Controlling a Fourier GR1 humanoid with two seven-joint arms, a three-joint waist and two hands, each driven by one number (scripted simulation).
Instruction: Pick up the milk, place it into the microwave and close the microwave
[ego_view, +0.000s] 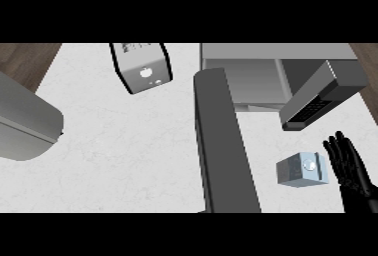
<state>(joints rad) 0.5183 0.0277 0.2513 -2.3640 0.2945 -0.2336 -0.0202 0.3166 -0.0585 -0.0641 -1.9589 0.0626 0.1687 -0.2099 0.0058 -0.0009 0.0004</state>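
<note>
The right hand (353, 172), fingers straight and holding nothing, stands just beside the upright milk (303, 170), cap up.

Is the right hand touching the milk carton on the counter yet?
Apart. The head view shows a thin strip of white counter between the milk carton and the open right hand, whose fingers stand straight just to the carton's right.

Matt white marbled counter (125, 150)

The right hand (354, 172) is cut off at the lower right edge.
</note>
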